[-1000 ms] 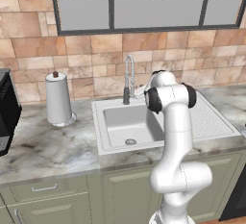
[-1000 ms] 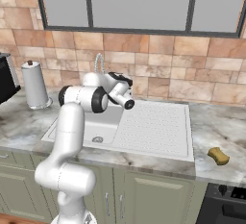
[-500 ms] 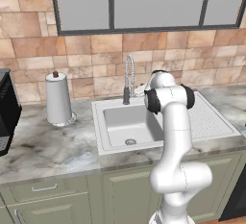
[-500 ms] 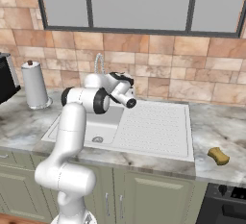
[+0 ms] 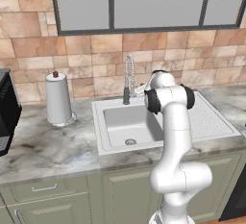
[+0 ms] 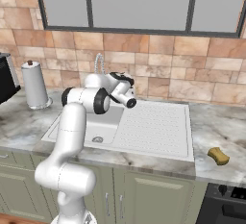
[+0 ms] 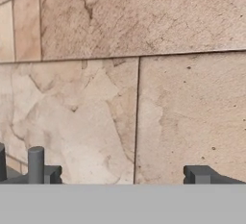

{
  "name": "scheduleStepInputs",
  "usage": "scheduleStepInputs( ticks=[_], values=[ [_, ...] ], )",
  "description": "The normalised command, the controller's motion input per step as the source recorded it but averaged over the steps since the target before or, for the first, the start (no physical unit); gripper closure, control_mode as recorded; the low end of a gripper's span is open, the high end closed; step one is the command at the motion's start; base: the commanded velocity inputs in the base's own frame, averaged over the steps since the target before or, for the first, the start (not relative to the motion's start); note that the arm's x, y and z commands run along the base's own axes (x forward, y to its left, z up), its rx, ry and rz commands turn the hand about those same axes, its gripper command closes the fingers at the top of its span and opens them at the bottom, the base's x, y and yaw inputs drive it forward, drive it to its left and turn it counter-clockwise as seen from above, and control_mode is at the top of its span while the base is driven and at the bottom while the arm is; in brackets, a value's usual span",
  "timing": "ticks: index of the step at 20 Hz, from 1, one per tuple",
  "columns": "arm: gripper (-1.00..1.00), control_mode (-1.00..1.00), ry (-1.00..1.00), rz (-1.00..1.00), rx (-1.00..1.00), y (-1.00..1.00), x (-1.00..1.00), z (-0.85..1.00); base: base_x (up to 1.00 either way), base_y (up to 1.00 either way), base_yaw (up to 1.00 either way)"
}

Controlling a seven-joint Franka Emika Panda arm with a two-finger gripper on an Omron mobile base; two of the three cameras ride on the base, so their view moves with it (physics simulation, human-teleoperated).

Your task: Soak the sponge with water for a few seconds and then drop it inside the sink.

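Not much has moved since a second ago, just the wrist swinging a touch right. Gripper point(image 6: 130, 103) hangs spread and empty above the sink point(image 6: 158, 124). Sponge point(image 6: 218, 155) sits near the counter's front right edge; looks light and squishy, so pinch its long sides.

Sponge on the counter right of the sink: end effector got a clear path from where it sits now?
Probably yes. The sponge lies alone on the counter past the drainboard; the open, empty end effector hangs above the sink with nothing between, though it faces the wall.

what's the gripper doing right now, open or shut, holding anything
gripper: open, holding nothing, its fingertips apart and facing the tiled wall.
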Motion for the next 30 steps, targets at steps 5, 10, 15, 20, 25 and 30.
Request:
scheduleStepInputs(
  ticks=[5,10,15,20,25,30],
  values=[
    [-1.0,-1.0,0.0,-0.01,0.0,-0.02,0.01,-0.27,0.0,0.0,0.0],
    [-1.0,-1.0,0.01,-0.05,0.0,-0.13,0.0,-0.37,0.0,0.0,0.0],
    [-1.0,-1.0,0.04,-0.09,0.0,-0.14,0.0,-0.43,0.0,0.0,0.0],
    [-1.0,-1.0,0.01,-0.06,0.0,-0.27,0.0,-0.42,0.0,0.0,0.0],
    [-1.0,-1.0,0.0,-0.03,0.0,-0.4,0.0,-0.41,0.0,0.0,0.0],
    [-1.0,-1.0,0.01,-0.03,0.0,-0.4,0.0,-0.44,0.0,0.0,0.0]
  ],
)
